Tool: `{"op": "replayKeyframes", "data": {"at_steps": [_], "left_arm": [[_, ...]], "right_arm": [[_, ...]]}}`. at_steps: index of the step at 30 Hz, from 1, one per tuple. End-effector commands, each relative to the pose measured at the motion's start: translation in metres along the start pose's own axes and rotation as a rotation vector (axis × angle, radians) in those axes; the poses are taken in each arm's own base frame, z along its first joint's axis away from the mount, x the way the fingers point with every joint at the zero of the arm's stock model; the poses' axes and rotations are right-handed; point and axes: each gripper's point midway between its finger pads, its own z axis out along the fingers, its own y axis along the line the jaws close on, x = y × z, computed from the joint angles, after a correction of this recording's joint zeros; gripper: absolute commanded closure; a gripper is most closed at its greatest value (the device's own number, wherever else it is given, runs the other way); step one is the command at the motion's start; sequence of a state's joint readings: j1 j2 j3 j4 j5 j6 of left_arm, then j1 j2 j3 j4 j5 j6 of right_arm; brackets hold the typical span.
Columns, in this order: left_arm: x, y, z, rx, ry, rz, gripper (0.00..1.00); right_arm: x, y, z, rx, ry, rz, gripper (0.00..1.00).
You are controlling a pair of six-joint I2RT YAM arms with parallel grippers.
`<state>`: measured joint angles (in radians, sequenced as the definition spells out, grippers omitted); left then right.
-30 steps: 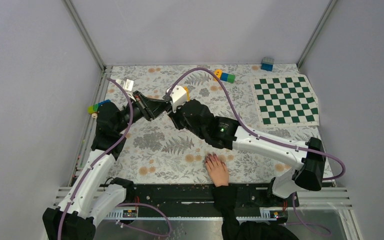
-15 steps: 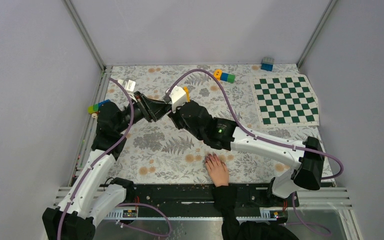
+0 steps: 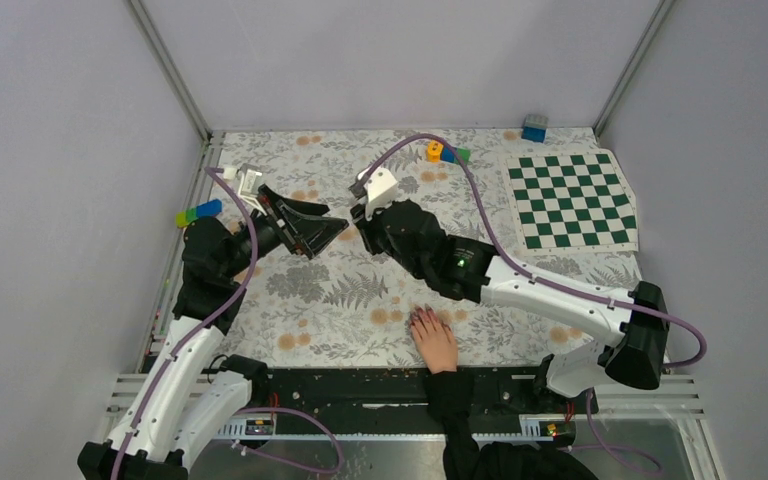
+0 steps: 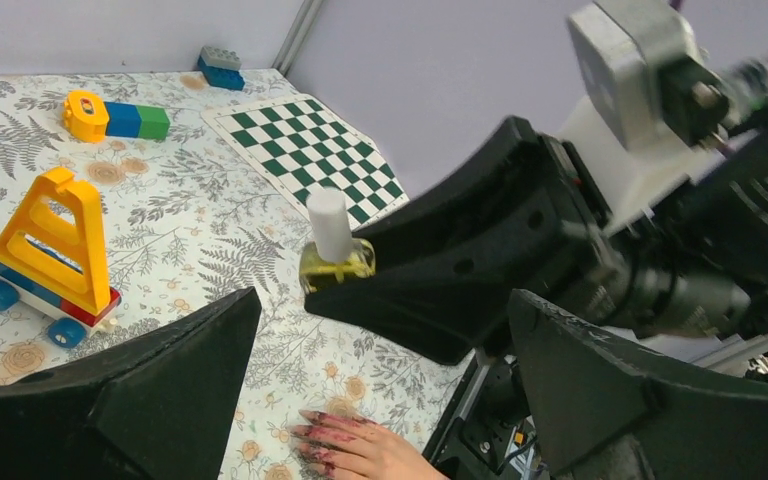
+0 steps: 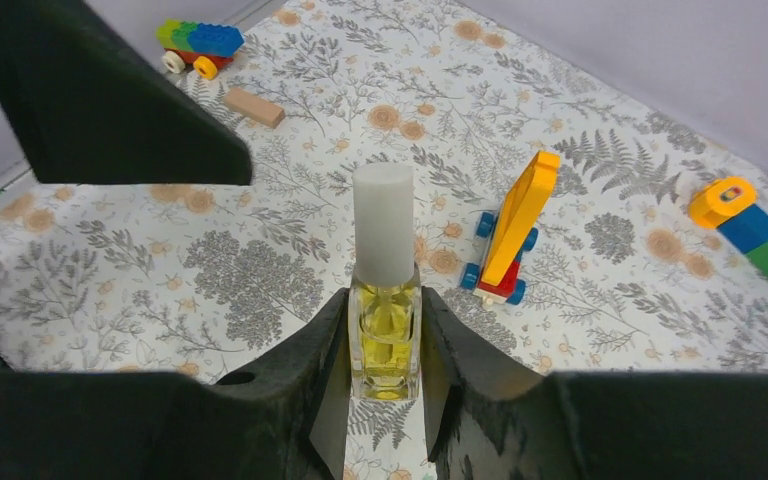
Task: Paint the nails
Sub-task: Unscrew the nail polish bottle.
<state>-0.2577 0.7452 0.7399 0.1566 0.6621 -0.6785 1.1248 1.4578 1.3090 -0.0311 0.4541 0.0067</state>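
A small nail polish bottle point(image 5: 385, 345) of yellow liquid with a white cap point(image 5: 384, 225) stands upright between the fingers of my right gripper point(image 5: 385, 310), which is shut on its glass body. My left gripper point(image 4: 380, 310) is open wide, and the bottle point(image 4: 335, 262) stands just beyond its fingertips, untouched. In the top view the two grippers face each other over the mat's middle, left gripper point(image 3: 325, 235) and right gripper point(image 3: 360, 225). A pale hand point(image 3: 436, 342) with a black sleeve lies flat at the near edge. Its nails point(image 4: 305, 445) are dark purplish-red and smeared.
A yellow triangle toy on wheels point(image 5: 513, 235) stands on the floral mat. Orange, blue and green bricks point(image 3: 447, 152) and a blue brick point(image 3: 534, 127) lie at the back. A chessboard mat point(image 3: 572, 198) is at the right. A brick car point(image 3: 197, 212) and wooden block point(image 5: 253, 106) are at the left.
The left gripper's jaws have opened wide and it has barely moved. The right arm has shifted slightly right, keeping the bottle.
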Motion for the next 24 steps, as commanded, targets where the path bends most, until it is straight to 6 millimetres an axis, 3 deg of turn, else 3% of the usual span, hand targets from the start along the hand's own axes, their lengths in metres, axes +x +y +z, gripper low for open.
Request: {"op": "replayKeyframes", "data": {"at_steps": [1, 7, 14, 24], "left_arm": [[-0.012, -0.014, -0.005, 0.024, -0.033, 0.07, 0.01], [-0.013, -0.026, -0.007, 0.086, -0.035, 0.103, 0.01], [-0.009, -0.058, -0.009, 0.29, 0.006, 0.097, 0.01], [-0.006, -0.058, -0.006, 0.314, 0.039, 0.063, 0.01]], "right_arm": [[-0.027, -0.012, -0.007, -0.074, -0.073, 0.173, 1.0], [-0.033, 0.007, -0.021, -0.347, -0.056, 0.243, 1.0], [-0.049, 0.03, -0.057, -0.728, -0.062, 0.324, 1.0], [-0.059, 0.055, -0.098, -1.058, -0.079, 0.359, 1.0]]}}
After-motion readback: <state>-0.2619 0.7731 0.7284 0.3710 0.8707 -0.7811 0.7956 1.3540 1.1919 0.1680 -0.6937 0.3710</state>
